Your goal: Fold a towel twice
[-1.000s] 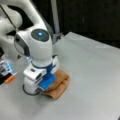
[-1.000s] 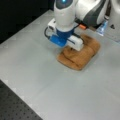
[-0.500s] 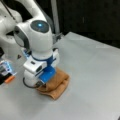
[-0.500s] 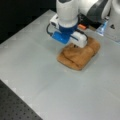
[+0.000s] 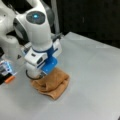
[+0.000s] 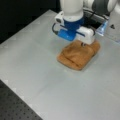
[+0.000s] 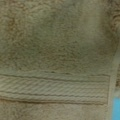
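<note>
Raised since a second ago, my gripper (image 6: pixel 82 45) is above the folded tan towel (image 6: pixel 77 53) on the grey table (image 6: pixel 37 75); its jaw state I cannot tell.

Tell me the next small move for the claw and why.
Probably lift straight up a little. The claw is above the towel, which already lies in a folded bundle on the table; the wrist view shows only cloth.

You have open grey table (image 6: pixel 37 82) on a front view's left and bottom; the folded tan-brown terry towel (image 6: pixel 78 53) sits under the white-and-blue gripper (image 6: pixel 82 44).
</note>
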